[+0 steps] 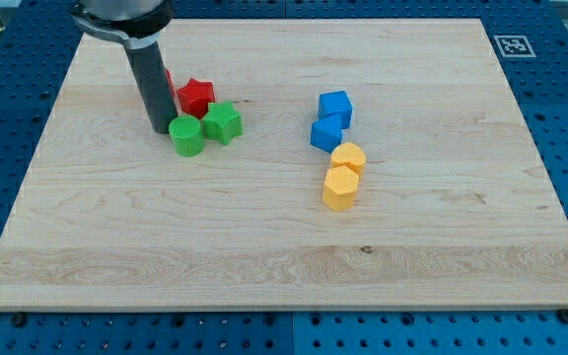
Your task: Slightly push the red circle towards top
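My rod comes down from the view's top left, and my tip [159, 130] rests on the board just left of the green circle [186, 136], touching or nearly touching it. A sliver of a red block [170, 83] shows at the rod's right edge. The rod hides the rest of it, so I cannot make out its shape. A red star [195, 97] lies just right of the rod. A green star [223, 122] sits right of the green circle, below the red star.
A blue cube and a blue triangle lie at centre right. Two yellow blocks [348, 157] [340, 187] lie just below them. The wooden board [284, 266] lies on a blue perforated table. A marker tag [512, 44] is at the board's top right corner.
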Controlling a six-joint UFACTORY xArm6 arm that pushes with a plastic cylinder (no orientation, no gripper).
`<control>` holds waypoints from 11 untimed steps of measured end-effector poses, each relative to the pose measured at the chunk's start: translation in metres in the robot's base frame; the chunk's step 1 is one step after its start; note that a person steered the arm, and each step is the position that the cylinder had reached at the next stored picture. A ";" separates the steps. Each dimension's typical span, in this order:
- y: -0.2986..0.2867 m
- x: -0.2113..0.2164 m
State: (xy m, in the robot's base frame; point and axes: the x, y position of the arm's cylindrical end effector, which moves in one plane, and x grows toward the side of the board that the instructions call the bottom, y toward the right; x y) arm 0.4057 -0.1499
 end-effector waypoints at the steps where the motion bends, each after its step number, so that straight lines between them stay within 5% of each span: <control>1: 0.000 0.004; 11: 0.027 0.062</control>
